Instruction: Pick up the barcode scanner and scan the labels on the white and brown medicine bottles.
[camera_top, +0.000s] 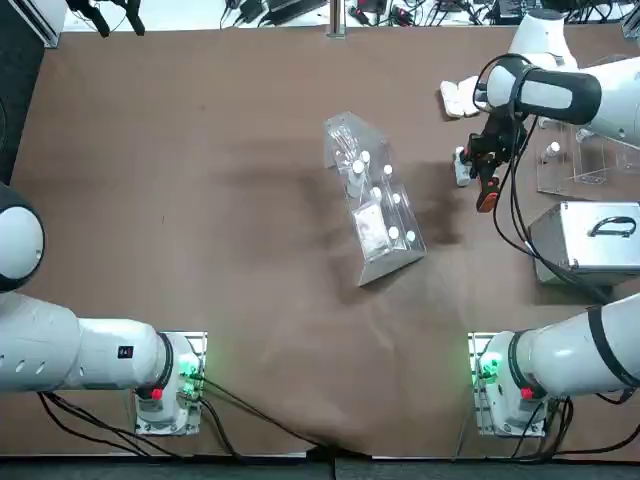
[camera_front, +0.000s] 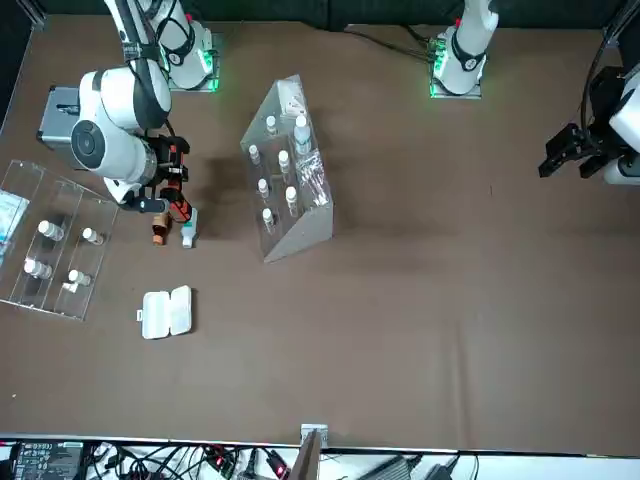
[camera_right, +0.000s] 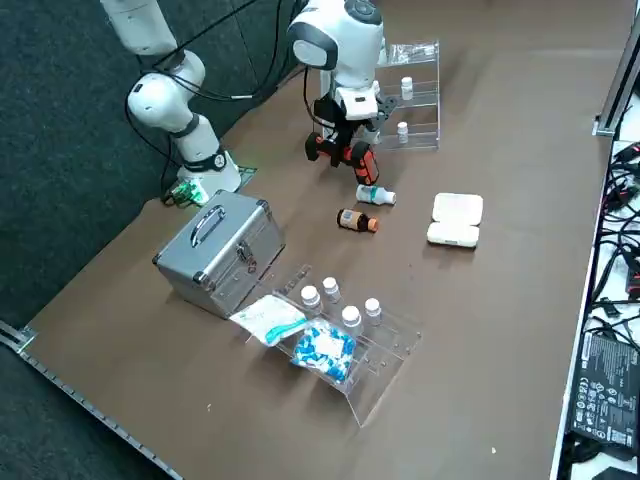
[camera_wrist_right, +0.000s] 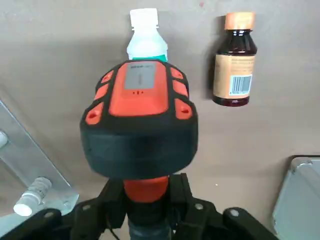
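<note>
My right tool (camera_wrist_right: 150, 205) grips the barcode scanner (camera_wrist_right: 140, 120) | white bottle (camera_wrist_right: 147, 37) and brown bottle (camera_wrist_right: 235, 60) lie on the tabletop (camera_wrist_right: 220, 135), nearby

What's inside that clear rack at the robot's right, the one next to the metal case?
The clear rack holds white-capped vials, a bag of blue-and-white capsules and a white packet. Whatever lies beneath the bags is hidden.

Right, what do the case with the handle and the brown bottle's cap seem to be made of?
Case: probably aluminium, or a metal-look sheet; silvery-grey, smooth faces with shiny edges and corners. Cap: orange, likely moulded plastic with a matt finish, going by its even colour and soft highlights.
</note>
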